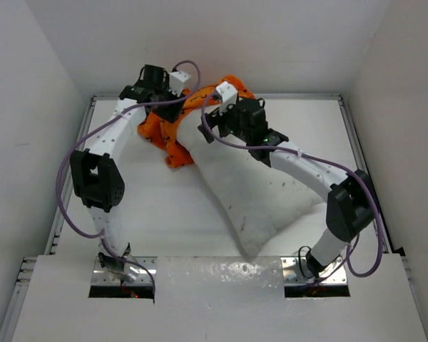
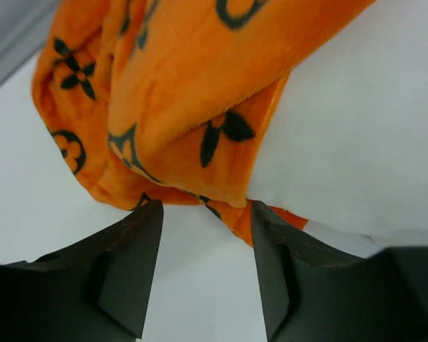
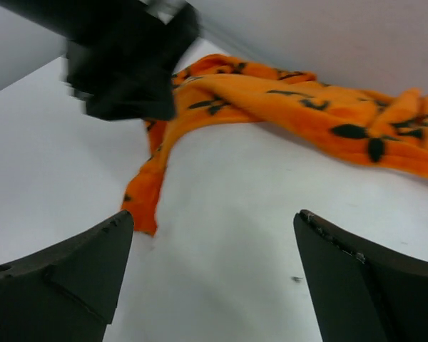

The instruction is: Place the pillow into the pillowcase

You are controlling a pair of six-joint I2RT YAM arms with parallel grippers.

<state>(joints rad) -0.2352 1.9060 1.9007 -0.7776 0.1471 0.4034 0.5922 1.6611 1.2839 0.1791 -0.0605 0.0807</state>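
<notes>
Lying diagonal on table, pillow runs from near centre toward far end. Right gripper over it, jaws spread wide, empty. Left gripper jaws apart, empty, tips just short of pillowcase bunched at pillow's far end.

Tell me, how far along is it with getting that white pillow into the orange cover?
Early days. The pillowcase is bunched at the far end of the pillow, covering that end at most. Nothing is held: the left hand and right hand both stand open by the fabric. Nearly the whole pillow lies bare and has yet to go in.
</notes>
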